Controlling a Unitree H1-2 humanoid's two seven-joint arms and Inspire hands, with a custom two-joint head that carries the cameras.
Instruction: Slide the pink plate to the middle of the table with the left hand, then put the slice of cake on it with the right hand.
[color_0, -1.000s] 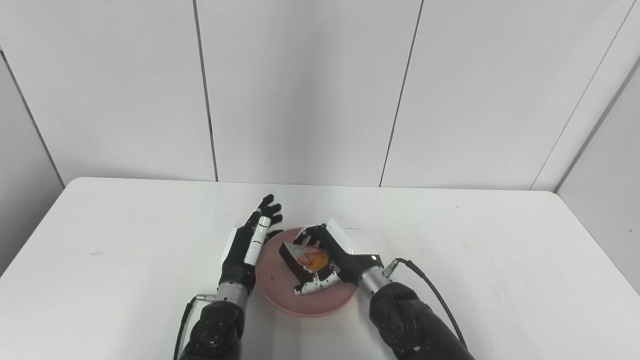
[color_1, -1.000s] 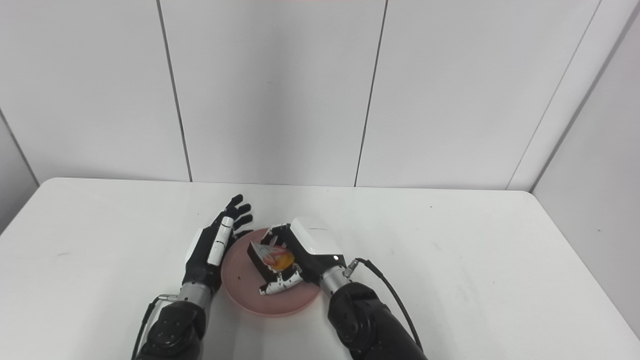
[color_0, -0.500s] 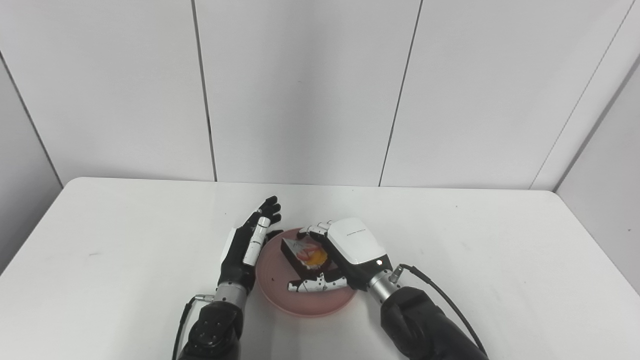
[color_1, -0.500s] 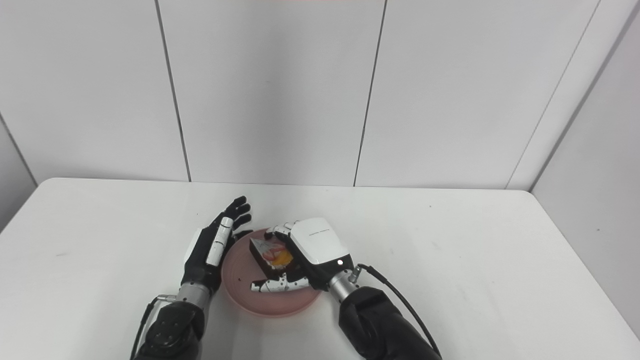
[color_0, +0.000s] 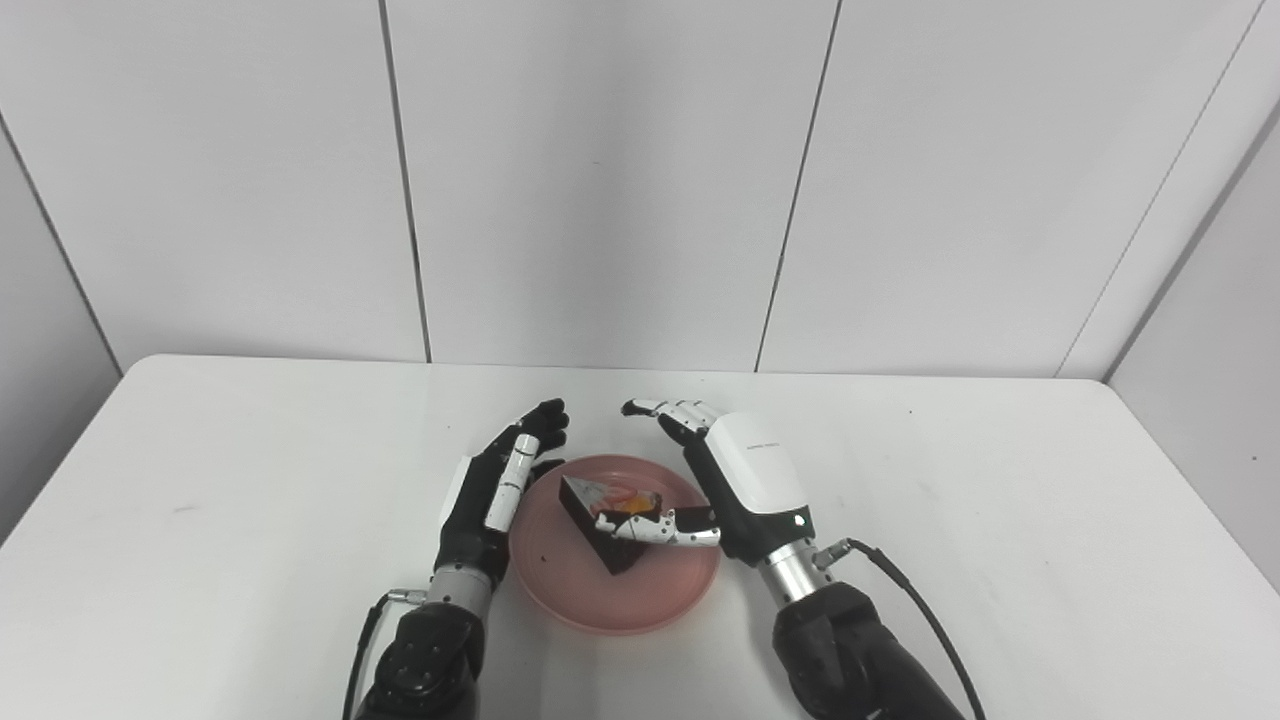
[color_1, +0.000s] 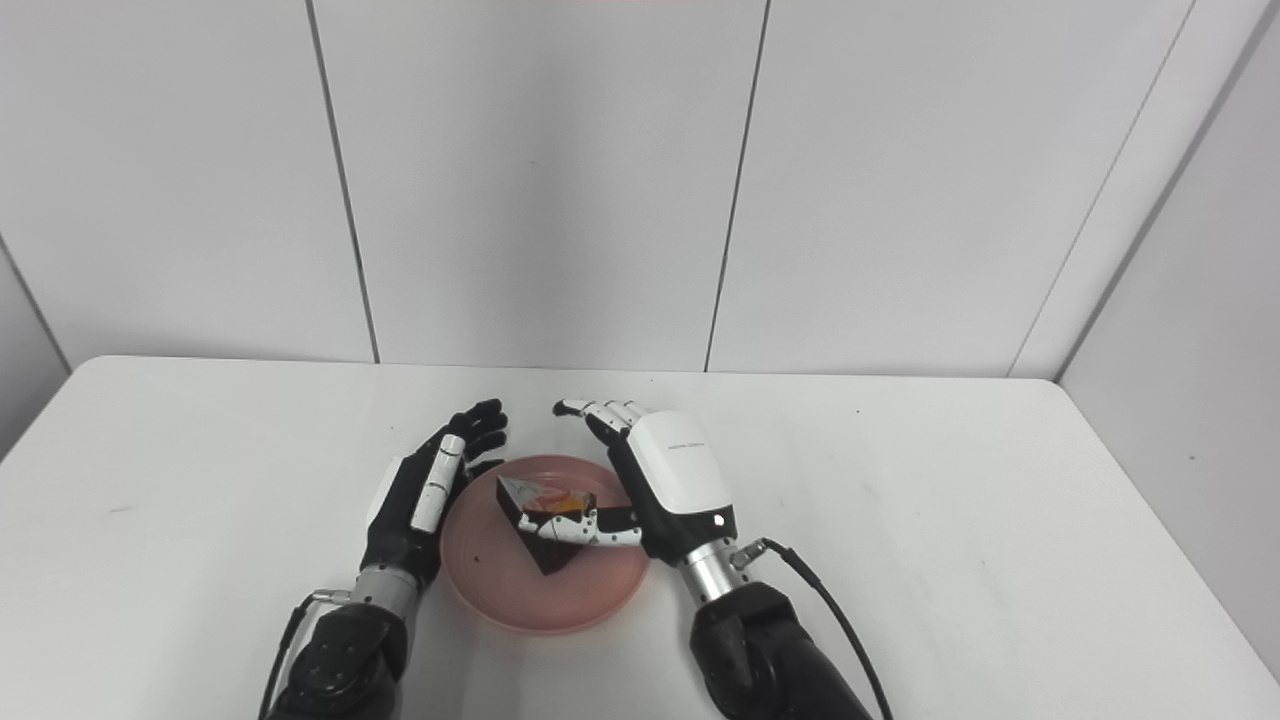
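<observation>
Left hand (color_0: 495, 490) sits w/ fingers spread, empty, just beside plate (color_0: 560, 590) edge near table (color_0: 250, 520) middle. Cake (color_0: 608, 520) lies on plate. Right hand (color_0: 745, 480) fingers spread, thumb beside cake, holding nothing. Placement looks done; next: pull both hands clear w/o nudging cake.

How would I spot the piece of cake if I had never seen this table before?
Look at the white table and find the round pink plate near its front middle, between the two robot hands. The cake lies on that plate: a dark wedge with a pale top and an orange bit of fruit. It is the only food and the only dark thing on the plate.
</observation>
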